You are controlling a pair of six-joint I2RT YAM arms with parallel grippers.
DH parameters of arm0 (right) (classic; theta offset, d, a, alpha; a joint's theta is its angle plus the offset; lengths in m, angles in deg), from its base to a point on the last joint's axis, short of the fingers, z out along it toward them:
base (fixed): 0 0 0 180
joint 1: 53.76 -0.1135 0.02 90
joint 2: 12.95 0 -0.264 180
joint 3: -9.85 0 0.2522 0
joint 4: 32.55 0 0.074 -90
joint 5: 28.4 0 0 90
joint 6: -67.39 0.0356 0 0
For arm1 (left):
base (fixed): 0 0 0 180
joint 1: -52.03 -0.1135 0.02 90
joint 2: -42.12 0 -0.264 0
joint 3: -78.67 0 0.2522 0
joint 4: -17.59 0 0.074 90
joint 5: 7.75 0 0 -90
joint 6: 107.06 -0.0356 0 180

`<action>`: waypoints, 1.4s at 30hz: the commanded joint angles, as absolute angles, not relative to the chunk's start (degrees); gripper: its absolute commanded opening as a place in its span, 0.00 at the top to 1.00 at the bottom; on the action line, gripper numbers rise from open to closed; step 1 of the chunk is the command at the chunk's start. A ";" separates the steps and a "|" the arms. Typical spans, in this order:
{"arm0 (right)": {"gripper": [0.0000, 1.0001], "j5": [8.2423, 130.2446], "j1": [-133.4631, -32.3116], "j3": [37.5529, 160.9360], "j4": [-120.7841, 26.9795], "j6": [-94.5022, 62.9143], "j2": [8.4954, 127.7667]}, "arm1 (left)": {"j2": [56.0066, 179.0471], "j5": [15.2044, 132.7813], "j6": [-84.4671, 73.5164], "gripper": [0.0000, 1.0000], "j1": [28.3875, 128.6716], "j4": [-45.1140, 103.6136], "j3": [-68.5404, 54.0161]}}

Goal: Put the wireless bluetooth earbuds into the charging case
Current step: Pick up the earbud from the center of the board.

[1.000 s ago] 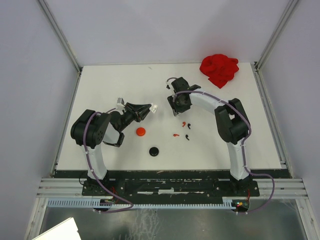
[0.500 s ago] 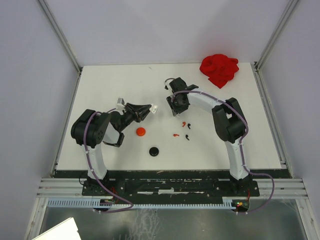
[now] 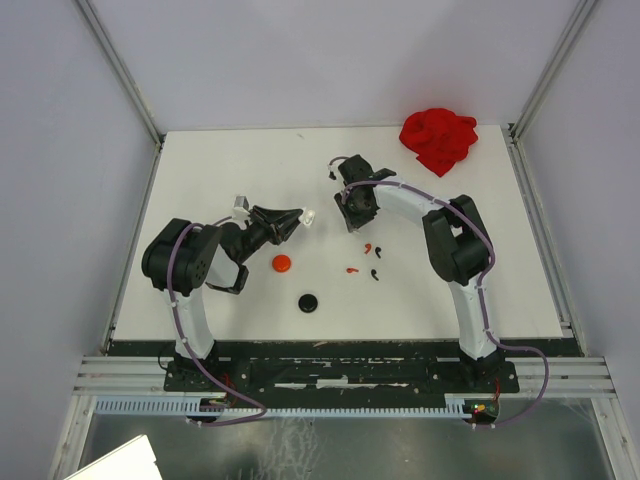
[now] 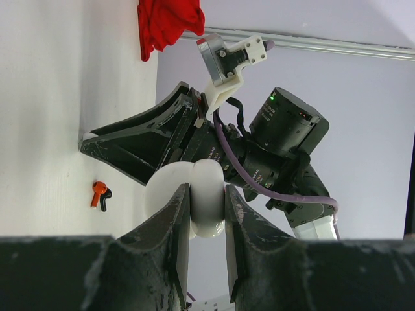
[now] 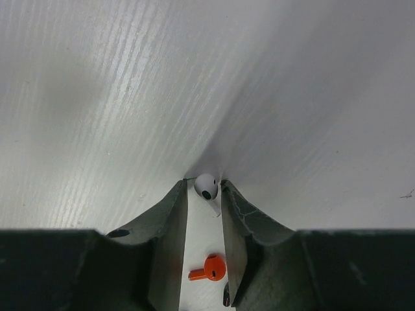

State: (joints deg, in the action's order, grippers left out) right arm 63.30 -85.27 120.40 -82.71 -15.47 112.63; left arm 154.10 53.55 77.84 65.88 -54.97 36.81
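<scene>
Right pincer (image 5: 203, 186) has narrowed around the white earbud (image 5: 206, 188); grip unconfirmed. Left pincer (image 4: 206, 190) clamps the white charging case (image 4: 208, 214) for insertion.

A crumpled red cloth (image 3: 438, 140) lies at the 1 o'clock corner of the white counter (image 3: 250, 160), close to the back edge. Pale walls (image 3: 320, 60) stand at 9, 12 and 3 o'clock. Grey metal posts (image 3: 120, 70) slant up from the two far corners. A metal rail (image 3: 340, 375) runs along the 6 o'clock edge. Below it, at 7 o'clock, the corner of a white sheet (image 3: 115, 462) shows.
</scene>
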 commanded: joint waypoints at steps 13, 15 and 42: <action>0.99 62.20 -85.66 114.07 -70.31 -16.21 102.19 | 155.03 52.66 77.10 0.97 65.57 -60.00 36.78; 0.99 62.99 -85.55 108.91 -63.31 -16.02 96.92 | 154.98 52.64 77.08 0.97 65.72 -59.84 36.72; 0.99 82.44 -85.63 66.84 19.72 -10.57 80.94 | 158.40 49.21 85.21 0.97 70.49 -65.25 30.67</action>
